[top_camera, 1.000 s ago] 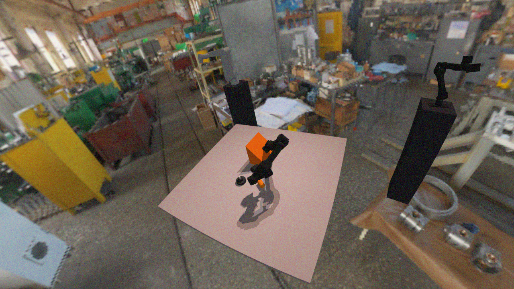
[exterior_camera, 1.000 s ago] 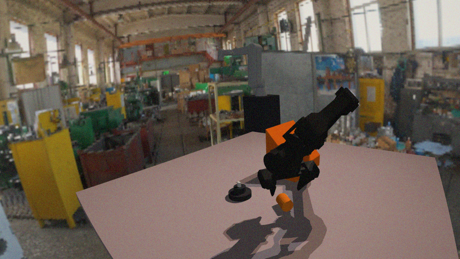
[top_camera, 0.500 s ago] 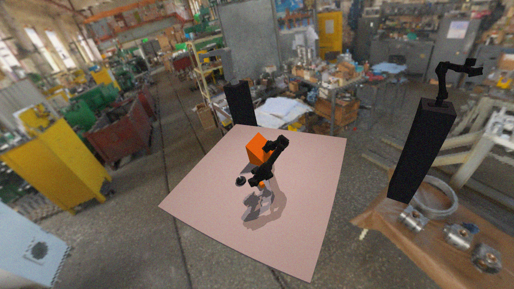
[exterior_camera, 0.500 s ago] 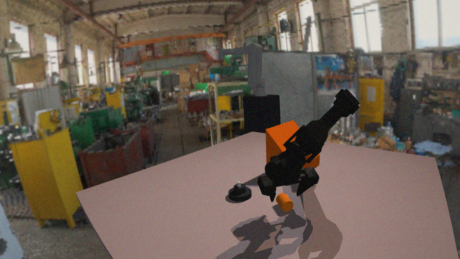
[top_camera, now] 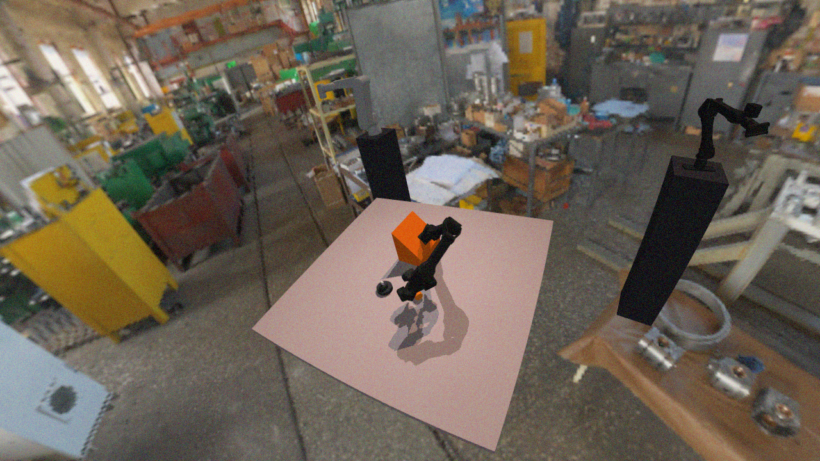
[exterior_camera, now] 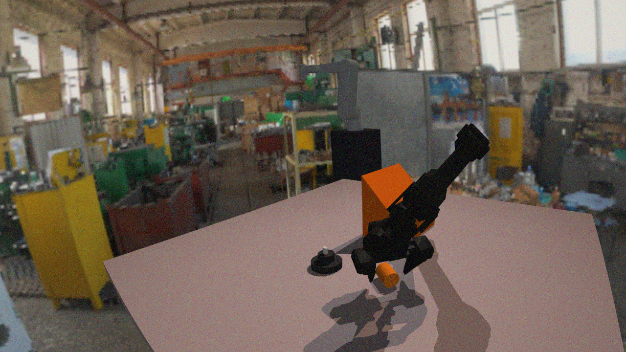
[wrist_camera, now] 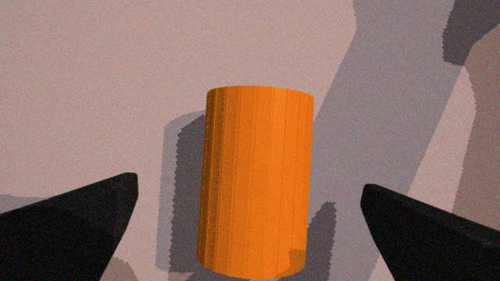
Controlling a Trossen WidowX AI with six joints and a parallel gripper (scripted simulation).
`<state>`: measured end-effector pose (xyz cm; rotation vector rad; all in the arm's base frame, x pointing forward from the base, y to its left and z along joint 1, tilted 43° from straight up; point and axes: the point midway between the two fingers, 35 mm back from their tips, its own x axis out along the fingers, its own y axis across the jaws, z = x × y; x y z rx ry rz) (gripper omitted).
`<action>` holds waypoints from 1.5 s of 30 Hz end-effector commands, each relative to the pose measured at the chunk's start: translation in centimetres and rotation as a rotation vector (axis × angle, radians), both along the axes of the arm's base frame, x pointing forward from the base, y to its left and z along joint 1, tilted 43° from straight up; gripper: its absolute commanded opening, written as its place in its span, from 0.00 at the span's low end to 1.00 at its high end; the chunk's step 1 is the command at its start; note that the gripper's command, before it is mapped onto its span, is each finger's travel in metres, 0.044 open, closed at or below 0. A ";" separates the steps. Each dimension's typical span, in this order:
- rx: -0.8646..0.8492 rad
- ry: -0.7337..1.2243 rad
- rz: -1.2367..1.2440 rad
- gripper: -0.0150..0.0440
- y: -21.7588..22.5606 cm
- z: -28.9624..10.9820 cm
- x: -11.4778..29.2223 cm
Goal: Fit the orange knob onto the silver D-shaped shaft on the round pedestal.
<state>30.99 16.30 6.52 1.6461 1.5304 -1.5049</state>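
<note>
One orange knob (wrist_camera: 255, 179) — lying between two spread fingers — untouched.

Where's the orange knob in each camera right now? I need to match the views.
Top: orange knob, just below centre, mostly hidden under the open claw.
Exterior: lying on its side, centre-right, between the claw's fingers.
Wrist: centre, large.
Shared landmark: black pedestal, left of knob; absent from wrist.

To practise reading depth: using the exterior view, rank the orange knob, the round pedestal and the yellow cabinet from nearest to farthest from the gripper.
1. Orange knob: on its side, just below the open gripper.
2. Round pedestal: beside it, toward image left.
3. Yellow cabinet: off the table, far left.
</note>
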 end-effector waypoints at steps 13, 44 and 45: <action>-0.001 0.012 -0.002 0.66 0.2 -0.5 -0.2; 0.177 -0.051 -0.070 0.56 -1.1 -0.5 -0.5; 0.191 -0.056 -0.076 0.56 -1.2 -0.5 -0.6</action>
